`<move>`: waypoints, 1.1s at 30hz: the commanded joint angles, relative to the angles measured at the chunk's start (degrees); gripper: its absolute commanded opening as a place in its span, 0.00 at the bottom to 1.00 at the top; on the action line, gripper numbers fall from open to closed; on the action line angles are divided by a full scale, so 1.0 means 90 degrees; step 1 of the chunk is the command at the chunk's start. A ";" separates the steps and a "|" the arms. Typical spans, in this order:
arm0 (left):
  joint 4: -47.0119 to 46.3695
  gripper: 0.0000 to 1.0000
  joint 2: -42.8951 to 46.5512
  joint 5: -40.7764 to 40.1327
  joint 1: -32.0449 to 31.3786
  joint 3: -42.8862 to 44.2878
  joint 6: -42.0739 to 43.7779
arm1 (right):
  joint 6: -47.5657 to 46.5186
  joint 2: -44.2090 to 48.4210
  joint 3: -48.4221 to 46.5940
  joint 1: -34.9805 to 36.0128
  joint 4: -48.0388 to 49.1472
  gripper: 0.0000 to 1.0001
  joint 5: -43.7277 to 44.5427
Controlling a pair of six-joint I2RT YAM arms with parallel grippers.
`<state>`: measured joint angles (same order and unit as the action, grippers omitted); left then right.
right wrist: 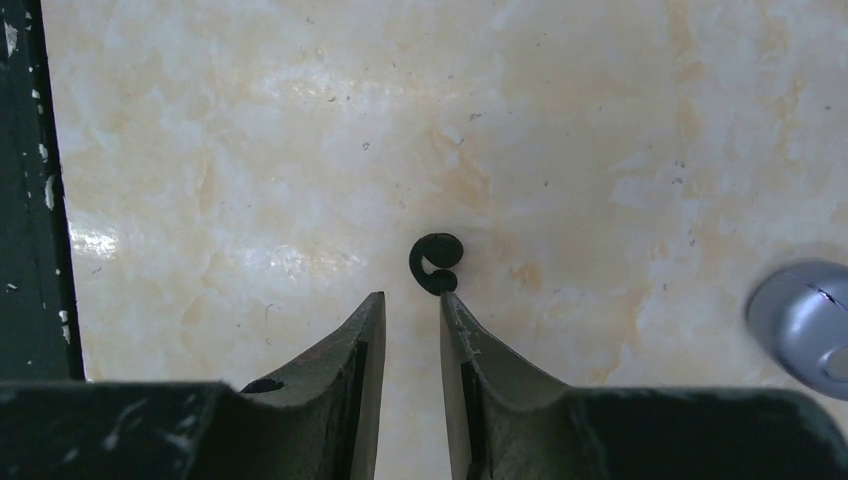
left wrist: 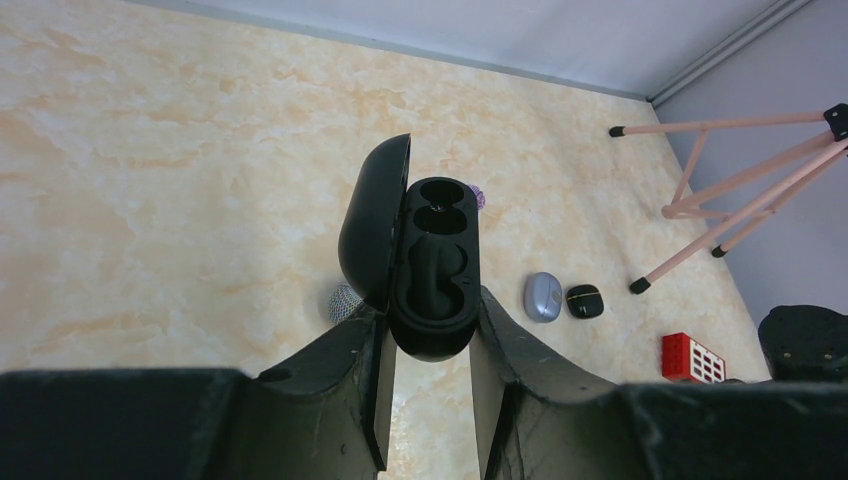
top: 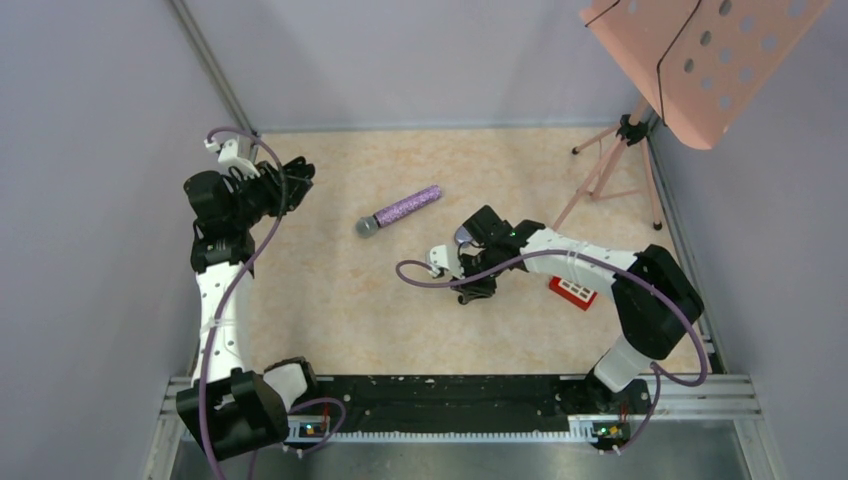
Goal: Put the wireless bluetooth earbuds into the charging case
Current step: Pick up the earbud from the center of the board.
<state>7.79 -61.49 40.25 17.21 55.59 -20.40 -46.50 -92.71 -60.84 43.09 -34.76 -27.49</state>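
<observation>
The left pincer (left wrist: 432,308) is clamped on the lower end of a black charging case (left wrist: 435,255), one finger on each flank. The case stands raised above the worktop (top: 330,300) with its lid swung open to the left; whether its dark wells hold anything I cannot tell. The head of the purple glitter microphone (left wrist: 345,302) shows just behind the lid.

The right pincer (right wrist: 412,298) hangs low over the worktop with its jaws a narrow gap apart and nothing between them. One glossy black earbud (right wrist: 437,263) lies on the surface just beyond the tips, nearest the right-hand finger; whether it touches the finger cannot be told. A silver-blue oval case (right wrist: 805,325) lies off to the right, cut by the picture's edge. From the left wrist a small black case (left wrist: 584,301) shows just beside it, and a red block (left wrist: 692,357) lies nearer the right arm.

The worktop is a cream and tan marbled sheet, glossy where light falls on it. Pale lilac-grey walls (top: 90,150) close it in on three sides, and a black rail (top: 440,395) runs along the near edge. A pink music stand (top: 700,60) on tripod legs stands in the far right corner
</observation>
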 commanded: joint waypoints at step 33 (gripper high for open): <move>0.0101 0.00 0.0031 -0.0017 0.0021 0.0239 0.0216 | -0.1139 -0.0695 0.0240 0.0066 0.0684 0.32 -0.0295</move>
<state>9.91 -61.52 40.05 17.21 55.59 -19.35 -55.51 -97.45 -58.50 43.31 -30.02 -29.61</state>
